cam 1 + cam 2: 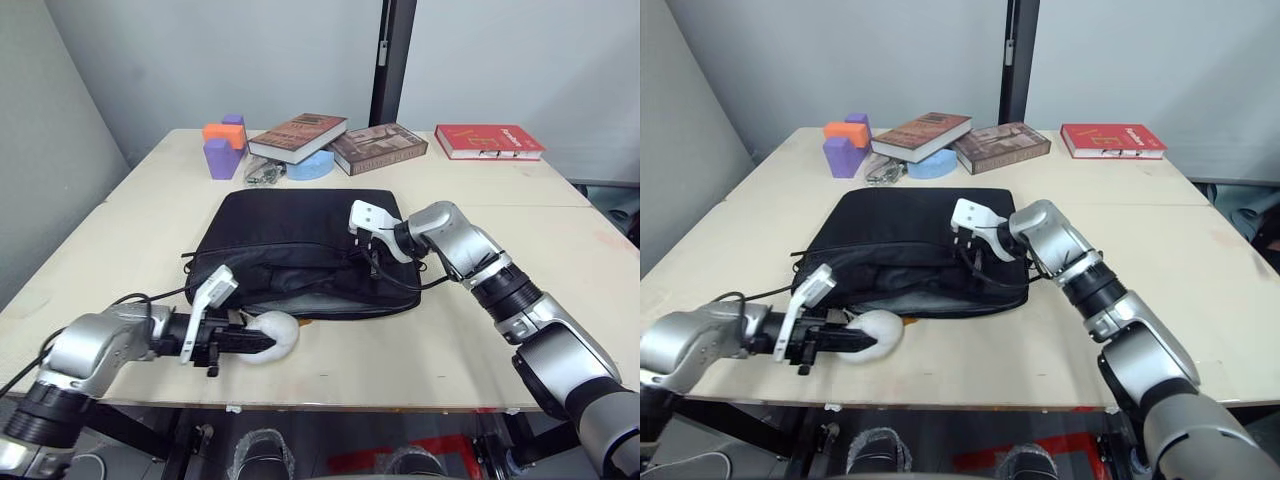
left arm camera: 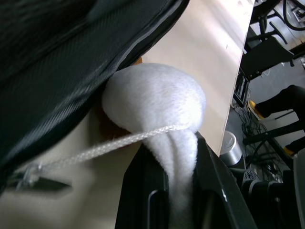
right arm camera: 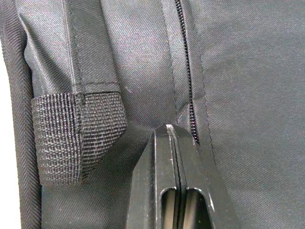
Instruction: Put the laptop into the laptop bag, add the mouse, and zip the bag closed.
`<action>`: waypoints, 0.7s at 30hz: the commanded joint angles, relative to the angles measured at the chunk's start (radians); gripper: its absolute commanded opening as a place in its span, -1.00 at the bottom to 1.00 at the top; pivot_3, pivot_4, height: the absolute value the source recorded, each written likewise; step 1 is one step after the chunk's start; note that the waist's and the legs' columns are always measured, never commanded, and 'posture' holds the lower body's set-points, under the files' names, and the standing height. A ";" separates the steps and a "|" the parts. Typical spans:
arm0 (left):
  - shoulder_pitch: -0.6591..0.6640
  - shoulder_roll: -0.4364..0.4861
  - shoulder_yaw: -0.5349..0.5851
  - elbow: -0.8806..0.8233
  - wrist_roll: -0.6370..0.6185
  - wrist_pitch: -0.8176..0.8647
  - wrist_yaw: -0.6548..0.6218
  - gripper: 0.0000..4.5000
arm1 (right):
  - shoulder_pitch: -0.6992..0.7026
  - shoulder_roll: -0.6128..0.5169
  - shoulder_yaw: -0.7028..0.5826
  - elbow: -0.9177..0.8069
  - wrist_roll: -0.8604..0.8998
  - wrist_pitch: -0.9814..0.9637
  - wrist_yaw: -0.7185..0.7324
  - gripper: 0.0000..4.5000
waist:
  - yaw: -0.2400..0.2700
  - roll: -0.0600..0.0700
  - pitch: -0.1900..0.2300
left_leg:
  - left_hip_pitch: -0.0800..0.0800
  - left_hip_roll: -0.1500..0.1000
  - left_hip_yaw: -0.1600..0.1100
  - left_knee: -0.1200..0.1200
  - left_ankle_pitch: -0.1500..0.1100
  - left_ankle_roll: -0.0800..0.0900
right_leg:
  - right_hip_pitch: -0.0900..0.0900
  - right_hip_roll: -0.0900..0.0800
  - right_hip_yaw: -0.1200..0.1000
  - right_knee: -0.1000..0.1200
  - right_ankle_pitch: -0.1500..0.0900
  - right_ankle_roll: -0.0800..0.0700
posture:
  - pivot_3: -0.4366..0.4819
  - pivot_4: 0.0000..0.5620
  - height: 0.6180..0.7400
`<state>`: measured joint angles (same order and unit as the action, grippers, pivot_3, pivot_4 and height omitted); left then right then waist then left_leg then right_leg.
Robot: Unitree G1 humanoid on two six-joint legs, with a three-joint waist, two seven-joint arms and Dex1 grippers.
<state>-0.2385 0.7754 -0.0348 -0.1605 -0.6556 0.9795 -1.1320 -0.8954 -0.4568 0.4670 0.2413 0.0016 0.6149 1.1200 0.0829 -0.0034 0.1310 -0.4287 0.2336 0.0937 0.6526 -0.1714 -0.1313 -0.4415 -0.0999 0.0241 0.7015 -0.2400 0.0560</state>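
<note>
Laptop bag lies flat mid-table, long axis running left-right, front opening gaping toward the robot. Left gripper sits at that near edge, fingers pinching a white fluffy lump w/ a string, pressed against the bag's lip. Right gripper is on top of the bag, fingers pressed together beside the zip, next to a strap handle.

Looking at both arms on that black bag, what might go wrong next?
The left tool grips a fluffy white lump, which looks nothing like a flat mouse, so the wrong thing may get packed. The right tool, shut beside the zip on the laptop bag, may pinch only fabric and slip.
</note>
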 commanded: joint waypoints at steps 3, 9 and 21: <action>-0.081 -0.080 -0.039 0.005 -0.022 0.011 0.021 -0.93 | 0.031 0.014 0.033 0.014 -0.015 0.034 0.012 -1.00 | 0.001 0.000 -0.001 | 0.001 0.000 0.000 0.000 0.000 0.000 | 0.002 0.000 0.000 0.000 0.000 0.000 | -0.05 -0.47 0.45; -0.116 -0.119 -0.100 0.027 0.003 -0.004 0.015 -0.93 | 0.035 0.016 0.030 0.001 -0.012 0.048 0.014 -1.00 | -0.001 0.000 -0.001 | 0.001 0.000 0.000 -0.001 0.000 0.000 | 0.002 0.000 0.000 0.000 0.000 0.000 | -0.05 -0.47 0.45; -0.197 -0.192 -0.178 0.092 0.008 -0.024 -0.077 -0.93 | 0.031 0.029 0.027 0.005 -0.017 0.050 0.017 -1.00 | -0.001 0.000 -0.001 | 0.002 0.000 0.000 -0.002 0.000 0.000 | 0.002 0.000 0.000 -0.001 0.000 0.000 | -0.05 -0.47 0.45</action>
<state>-0.4084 0.6042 -0.1989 -0.0747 -0.6332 0.9766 -1.1816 -0.8869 -0.4381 0.4532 0.2281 -0.0074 0.6525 1.1206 0.0823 -0.0029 0.1298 -0.4267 0.2333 0.0941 0.6510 -0.1715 -0.1314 -0.4399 -0.1001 0.0245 0.7006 -0.2400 0.0560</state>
